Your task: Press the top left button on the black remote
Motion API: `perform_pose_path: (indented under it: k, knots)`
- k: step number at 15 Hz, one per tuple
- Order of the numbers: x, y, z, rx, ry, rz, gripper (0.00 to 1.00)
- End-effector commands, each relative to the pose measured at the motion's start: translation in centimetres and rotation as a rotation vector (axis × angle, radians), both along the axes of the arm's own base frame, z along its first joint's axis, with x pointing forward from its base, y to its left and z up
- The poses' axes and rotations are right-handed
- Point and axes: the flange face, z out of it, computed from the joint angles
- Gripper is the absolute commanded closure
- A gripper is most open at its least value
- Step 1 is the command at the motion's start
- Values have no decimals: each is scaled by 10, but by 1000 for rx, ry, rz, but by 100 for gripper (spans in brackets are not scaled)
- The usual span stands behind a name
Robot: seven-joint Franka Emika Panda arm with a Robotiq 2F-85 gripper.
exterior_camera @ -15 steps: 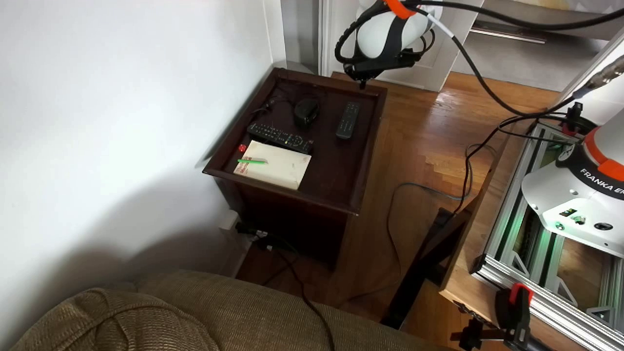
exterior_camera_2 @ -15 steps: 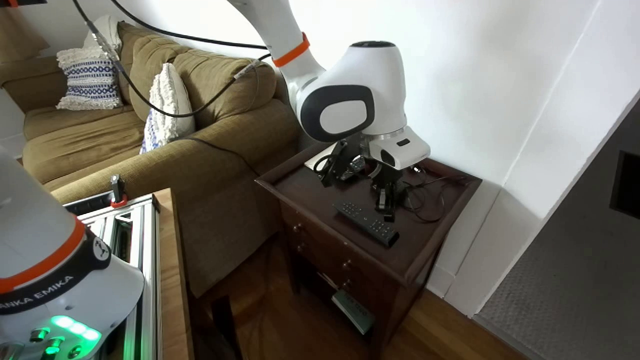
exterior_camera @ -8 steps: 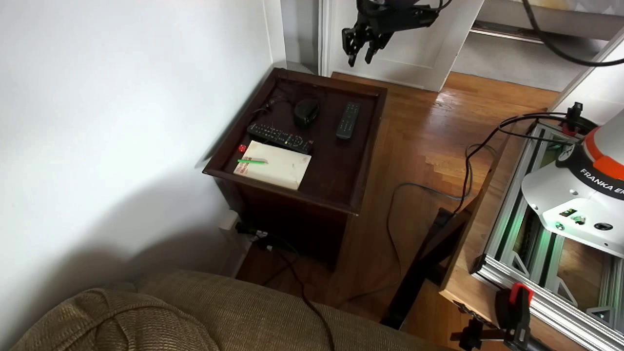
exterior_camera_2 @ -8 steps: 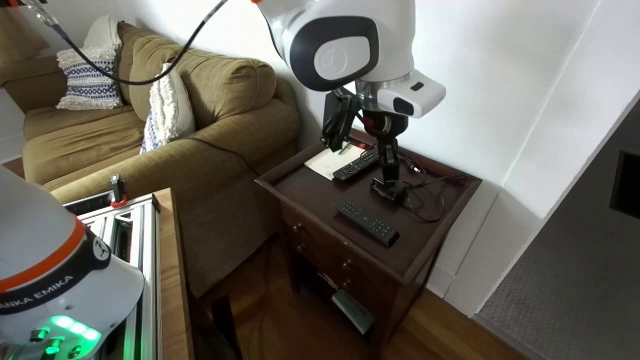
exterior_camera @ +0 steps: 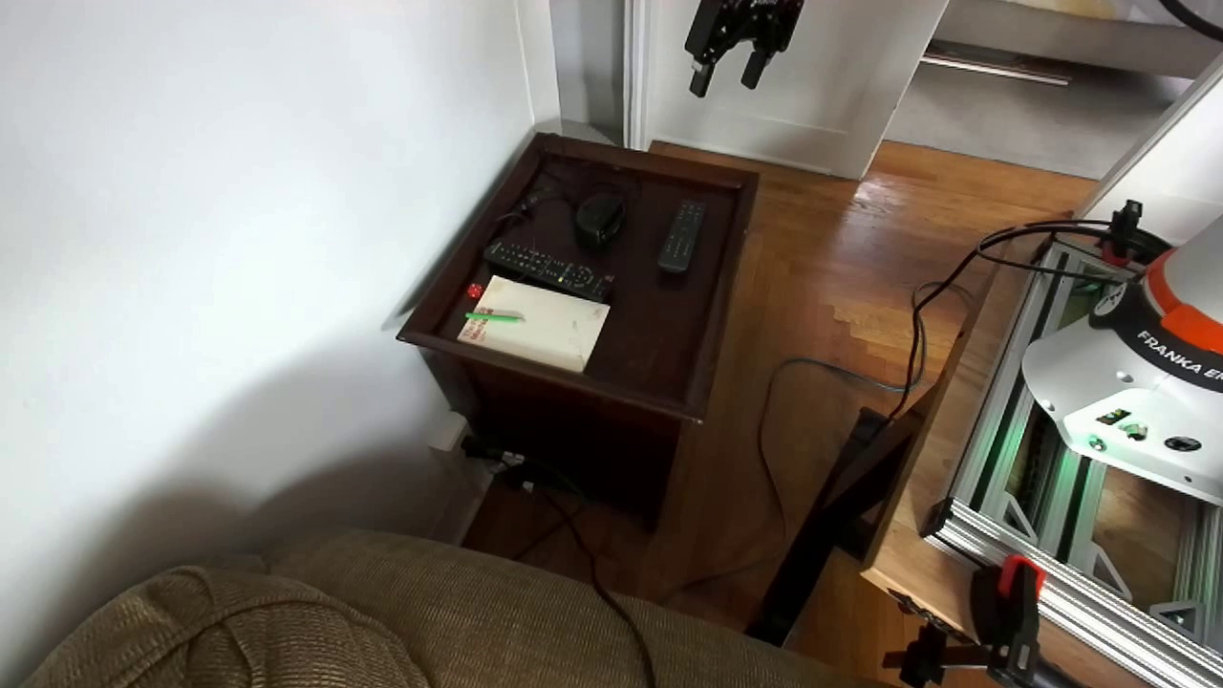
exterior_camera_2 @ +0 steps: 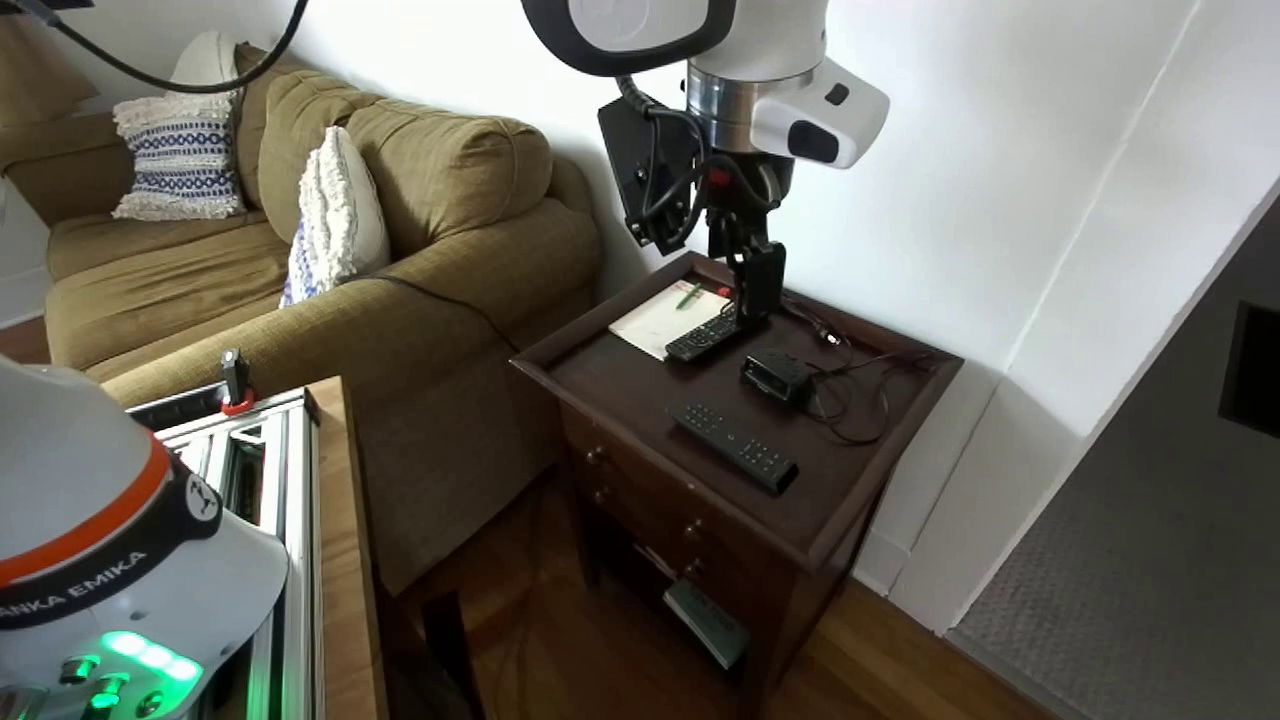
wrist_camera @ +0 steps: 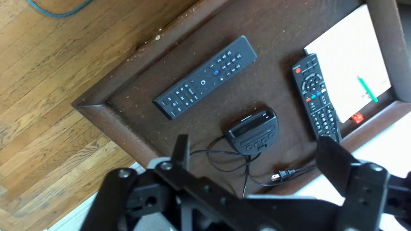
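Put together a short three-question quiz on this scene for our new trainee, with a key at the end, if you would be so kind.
1. Open question: which object lies on top of the white booklet?
2. True or false: the gripper is open and not touching the black remote that lies apart from the booklet.
3. Fill in the blank: on the coloured-button remote beside the booklet, the POWER button is ____.

Key:
1. The slim green stick.
2. True.
3. Red.
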Motion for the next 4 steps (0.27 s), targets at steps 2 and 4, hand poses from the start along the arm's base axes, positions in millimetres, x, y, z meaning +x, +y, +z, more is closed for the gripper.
perform_pose_path:
  k: [2,4]
  knots:
    - [1,4,-1,0,4,3,0]
    - [1,6,-1,0,6,4,0]
